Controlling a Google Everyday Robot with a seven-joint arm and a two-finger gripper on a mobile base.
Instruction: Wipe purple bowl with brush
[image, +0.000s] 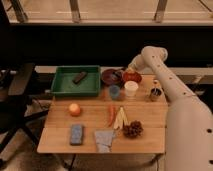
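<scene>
The purple bowl (109, 77) sits at the back of the wooden table, right of the green tray. My gripper (123, 72) reaches in from the right and hangs over the bowl's right rim, between it and the red-orange bowl (132, 77). Its fingers are shut on the brush (116, 75), which shows as a slim dark stick slanting down into the purple bowl. The brush's head is hard to make out against the bowl's dark inside.
A green tray (64, 87) holds a dark block (80, 77). In front of the bowls stand a blue-grey cup (114, 92), a white cup (131, 88) and a small metal cup (155, 94). Nearer lie an orange (74, 109), a carrot (111, 115), a blue sponge (76, 134) and a grey cloth (104, 139). A dark chair (20, 90) stands at the left.
</scene>
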